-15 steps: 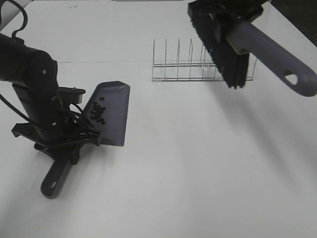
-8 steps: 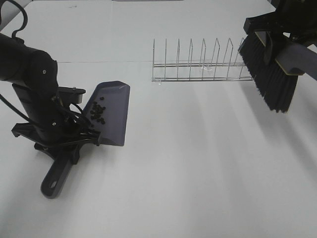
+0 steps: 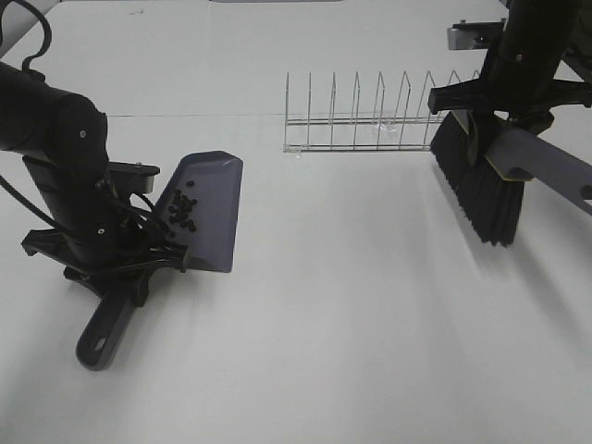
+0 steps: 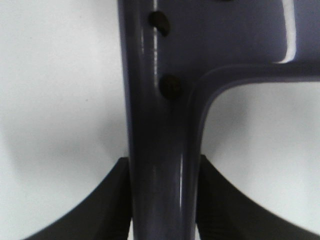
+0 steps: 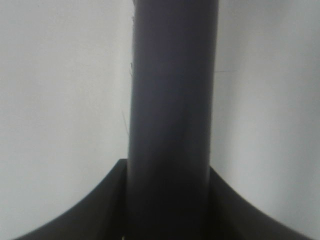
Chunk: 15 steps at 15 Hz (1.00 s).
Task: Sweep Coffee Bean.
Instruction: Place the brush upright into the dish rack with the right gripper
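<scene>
Exterior high view. White surface (image 3: 351,324). Wire rack (image 3: 370,120). Brush (image 3: 481,190): at the rack's right end, bristles down; right gripper (image 3: 504,111) jaws clamped on its handle. Dustpan (image 3: 208,208): left of the rack, lip facing right, handle trailing away from the rack; left gripper (image 3: 139,264) jaws closed round it. Coffee bean (image 3: 183,211): cluster inside the dustpan's handle end, elongated parallel to the lip.

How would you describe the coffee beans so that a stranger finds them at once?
On the left of the white table, the left gripper holds a grey-purple dustpan. The coffee beans are the tiny dark ovals clustered in its tray, the only small loose things there.
</scene>
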{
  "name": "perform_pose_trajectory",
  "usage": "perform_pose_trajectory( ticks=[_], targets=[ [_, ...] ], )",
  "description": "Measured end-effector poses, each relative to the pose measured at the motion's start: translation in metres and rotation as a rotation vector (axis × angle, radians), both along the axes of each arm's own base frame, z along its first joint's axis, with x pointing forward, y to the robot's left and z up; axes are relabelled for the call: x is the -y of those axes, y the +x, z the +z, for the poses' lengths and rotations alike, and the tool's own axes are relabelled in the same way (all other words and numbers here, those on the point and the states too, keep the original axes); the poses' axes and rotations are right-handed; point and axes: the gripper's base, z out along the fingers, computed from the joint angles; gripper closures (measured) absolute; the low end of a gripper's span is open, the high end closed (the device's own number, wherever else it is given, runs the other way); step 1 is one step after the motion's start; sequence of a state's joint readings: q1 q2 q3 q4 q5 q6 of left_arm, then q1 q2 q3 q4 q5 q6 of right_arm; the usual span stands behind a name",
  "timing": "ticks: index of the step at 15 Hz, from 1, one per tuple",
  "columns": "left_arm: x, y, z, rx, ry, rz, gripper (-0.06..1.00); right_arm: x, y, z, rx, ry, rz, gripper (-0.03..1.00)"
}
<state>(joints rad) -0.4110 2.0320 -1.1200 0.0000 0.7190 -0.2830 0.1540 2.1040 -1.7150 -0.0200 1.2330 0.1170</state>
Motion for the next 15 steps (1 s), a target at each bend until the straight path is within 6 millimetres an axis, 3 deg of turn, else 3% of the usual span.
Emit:
perform_pose_trajectory(
  ticks=[2,3,6,11,15],
  targets=[
    [0.000,0.000,0.000,0.000,0.000,0.000,0.60,-0.015,0.014,-0.001,0.037,-0.005,0.032,0.67],
    [0.000,0.000,0.000,0.000,0.000,0.000,0.60,-0.023,0.031,0.000,0.088,-0.003,0.041,0.67],
    [0.000,0.000,0.000,0.000,0.000,0.000,0.60,-0.023,0.046,-0.005,0.120,-0.028,0.041,0.67],
    [0.000,0.000,0.000,0.000,0.000,0.000,0.60,-0.020,0.052,-0.025,0.093,-0.082,0.037,0.67],
    [0.000,0.000,0.000,0.000,0.000,0.000,0.60,-0.020,0.052,-0.028,0.086,-0.084,0.037,0.67]
  ],
)
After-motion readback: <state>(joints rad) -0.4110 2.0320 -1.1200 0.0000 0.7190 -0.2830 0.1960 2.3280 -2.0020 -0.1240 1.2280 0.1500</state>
